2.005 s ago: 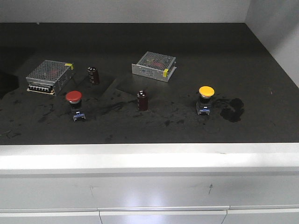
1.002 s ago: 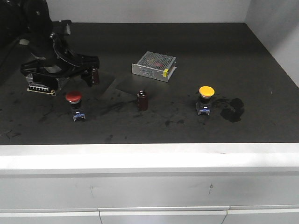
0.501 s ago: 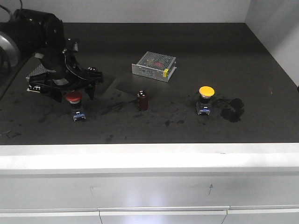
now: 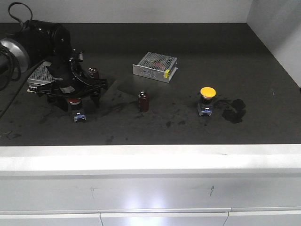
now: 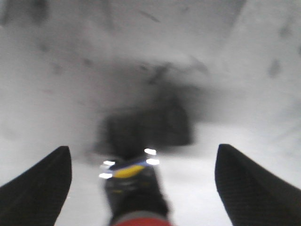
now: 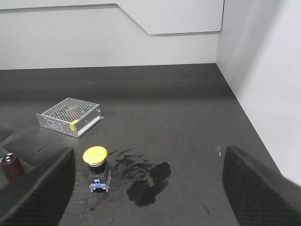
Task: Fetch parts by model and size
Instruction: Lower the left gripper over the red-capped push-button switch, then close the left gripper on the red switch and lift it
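While hovering low over the left side of the black table [image 4: 263, 94], straddling the red button [image 5: 136, 193] with the left claw [image 4: 79, 104] spread wide and gripping nothing. Keeping both fingers [image 5: 37, 188] clear of the button's sides, as far as the blurred wrist view is showing. Standing upright between those fingers, red cap uppermost, bluish base peeking out below the claw in the front view. Holding the right claw [image 6: 148, 149] wide apart as well, gripping nothing, hanging clear of the table. Sitting upright toward the right, untouched, the yellow button [image 4: 207, 100], just beside a dark stain [image 4: 233, 110]. Standing between the two buttons, a small dark cylinder [image 4: 143, 101], with a perforated metal box [image 4: 154, 66] behind it. Resting behind the left claw, another metal box [image 4: 40, 75] and a second cylinder [image 4: 92, 72].
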You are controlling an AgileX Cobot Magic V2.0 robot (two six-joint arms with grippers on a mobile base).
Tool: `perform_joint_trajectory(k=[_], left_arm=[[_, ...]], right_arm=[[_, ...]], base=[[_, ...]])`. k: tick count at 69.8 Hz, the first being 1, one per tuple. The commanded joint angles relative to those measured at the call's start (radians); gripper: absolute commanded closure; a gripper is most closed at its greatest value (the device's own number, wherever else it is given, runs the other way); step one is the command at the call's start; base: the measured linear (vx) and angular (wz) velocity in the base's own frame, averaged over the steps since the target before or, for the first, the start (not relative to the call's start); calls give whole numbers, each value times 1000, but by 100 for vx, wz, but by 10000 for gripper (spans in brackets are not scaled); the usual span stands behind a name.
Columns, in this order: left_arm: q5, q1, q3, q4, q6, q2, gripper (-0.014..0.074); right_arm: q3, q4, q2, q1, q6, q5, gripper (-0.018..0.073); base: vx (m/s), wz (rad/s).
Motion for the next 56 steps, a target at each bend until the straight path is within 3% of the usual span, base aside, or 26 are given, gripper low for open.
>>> perform_joint_trajectory(k=[1,13,22,34,52,56], left_arm=[[-1,-5,-32,-16,-14,-59,22],[0,-5,-32,-30,-14,-59,29],[0,-5,-32,-29,-14,-59,92],[0,-5,-32,-29,-14,-59,259],[0,-5,-32,-28,20,-59,606],[0,-5,-32,-28,43,-61,605]], right_arm=[[-30,-11,6,3,-8,-76,-35],[-30,-11,6,3,-8,-76,-35],[-30,-11,6,3,-8,-76,-35],[-30,-16,6,3,-8,-76,-36],[-30,-40,6,3,-8,-76,-36],[-30,-40,6,3,-8,-76,-36]], base=[[0,0],[0,0],[0,0],[0,0],[0,0],[0,0]])
